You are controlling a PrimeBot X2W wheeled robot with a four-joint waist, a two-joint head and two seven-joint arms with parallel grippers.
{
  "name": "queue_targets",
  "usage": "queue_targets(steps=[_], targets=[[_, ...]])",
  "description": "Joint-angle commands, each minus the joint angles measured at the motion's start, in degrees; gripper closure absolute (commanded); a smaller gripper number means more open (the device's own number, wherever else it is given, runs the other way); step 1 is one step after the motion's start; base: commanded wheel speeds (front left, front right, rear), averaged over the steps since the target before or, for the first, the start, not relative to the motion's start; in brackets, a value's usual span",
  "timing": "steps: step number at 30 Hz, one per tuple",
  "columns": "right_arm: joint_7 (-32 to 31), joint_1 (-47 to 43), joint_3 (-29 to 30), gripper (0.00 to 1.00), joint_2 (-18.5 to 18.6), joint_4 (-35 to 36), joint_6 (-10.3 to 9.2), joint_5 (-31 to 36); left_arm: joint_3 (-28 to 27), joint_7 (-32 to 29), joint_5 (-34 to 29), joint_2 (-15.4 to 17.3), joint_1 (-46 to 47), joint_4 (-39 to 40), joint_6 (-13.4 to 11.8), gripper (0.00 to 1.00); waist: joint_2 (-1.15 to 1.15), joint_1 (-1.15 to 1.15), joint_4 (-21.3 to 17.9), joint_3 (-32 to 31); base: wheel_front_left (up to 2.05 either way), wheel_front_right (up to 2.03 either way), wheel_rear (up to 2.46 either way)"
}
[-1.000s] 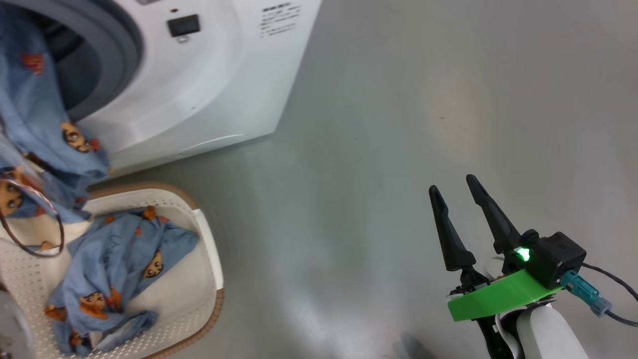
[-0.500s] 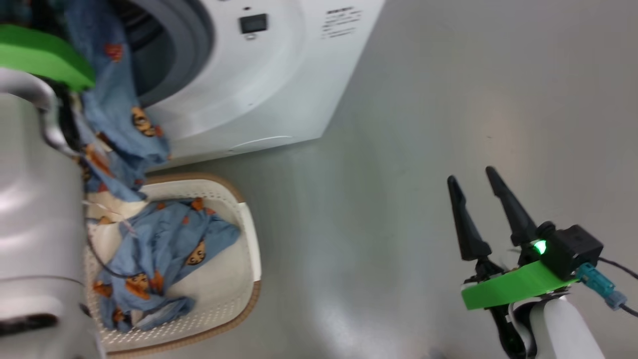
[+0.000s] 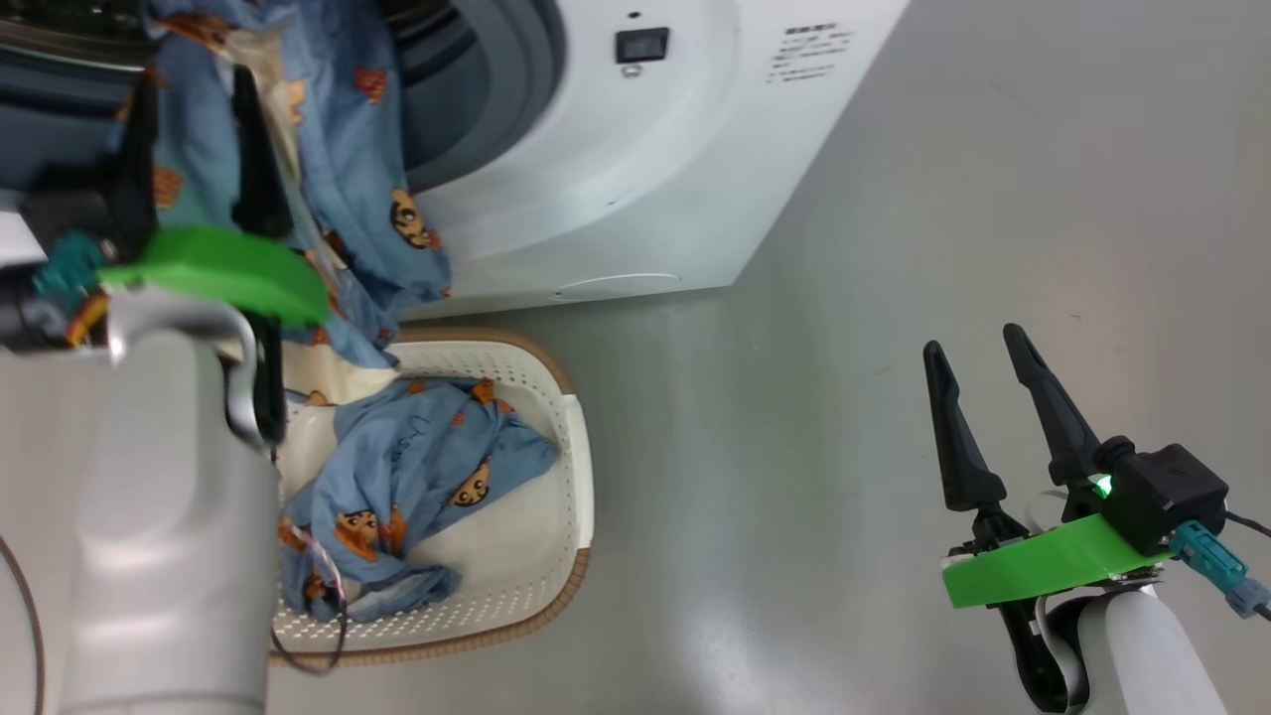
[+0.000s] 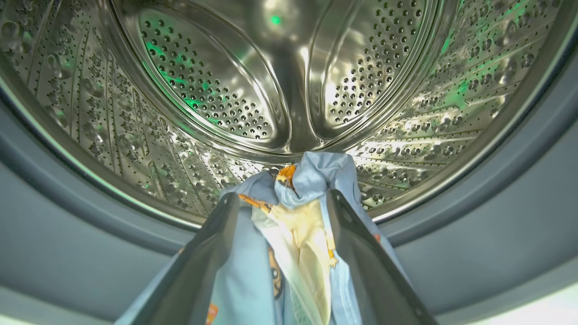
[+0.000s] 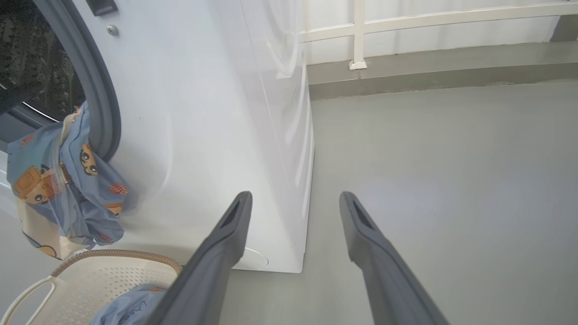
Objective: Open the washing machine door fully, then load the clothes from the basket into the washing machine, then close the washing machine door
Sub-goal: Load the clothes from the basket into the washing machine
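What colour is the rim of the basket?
Woven-look brown around the cream basket; head view shows it best.

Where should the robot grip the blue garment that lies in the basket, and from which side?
The garment: pinch its raised crumpled middle from above, I would say; it lies heaped in the basket, whose walls bar a sideways approach.

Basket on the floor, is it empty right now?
No, in the head view a crumpled light blue garment lies inside the basket.
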State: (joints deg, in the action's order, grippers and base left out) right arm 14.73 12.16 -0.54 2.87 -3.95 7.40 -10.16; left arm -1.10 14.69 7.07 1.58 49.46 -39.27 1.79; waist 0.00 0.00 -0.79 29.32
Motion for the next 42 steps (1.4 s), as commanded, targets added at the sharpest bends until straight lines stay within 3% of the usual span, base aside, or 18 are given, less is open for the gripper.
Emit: queue_targets(steps=[1, 9, 22, 34, 42], targets=[[0.27, 0.06, -1.12, 0.00, 0.00, 1.35, 0.09, 0.62, -0.52, 0.30, 0.34, 1.56, -2.36, 2.47, -0.11, 0.00, 0.00, 0.00, 0.68, -0.42, 0.00, 0.00, 0.00], [0.27, 0.11, -0.89, 0.00, 0.00, 1.47, 0.09, 1.33, 1.94, 0.30, 4.19, 1.33, -13.97, 11.57, -0.99, 0.00, 0.00, 0.00, 1.65, -0.27, 0.00, 0.00, 0.00], [0.27, -0.03, 0.22, 0.00, 0.00, 2.24, 0.09, 2.65, 4.05, -1.48, 9.80, 1.31, -30.35, 26.82, -5.14, 0.00, 0.00, 0.00, 2.65, 0.61, 0.00, 0.00, 0.00], [0.27, -0.16, 1.09, 0.00, 0.00, 2.22, 0.09, 3.17, 5.60, -4.78, 11.29, 1.31, -38.40, 37.70, -7.70, 0.00, 0.00, 0.00, 4.17, 0.37, 0.00, 0.00, 0.00], [0.27, -0.19, 0.80, 0.00, 0.00, 2.00, 0.09, 2.85, 5.41, -6.05, 11.81, 1.85, -40.00, 40.15, -8.50, 0.00, 0.00, 0.00, 4.43, 0.33, 0.00, 0.00, 0.00]])
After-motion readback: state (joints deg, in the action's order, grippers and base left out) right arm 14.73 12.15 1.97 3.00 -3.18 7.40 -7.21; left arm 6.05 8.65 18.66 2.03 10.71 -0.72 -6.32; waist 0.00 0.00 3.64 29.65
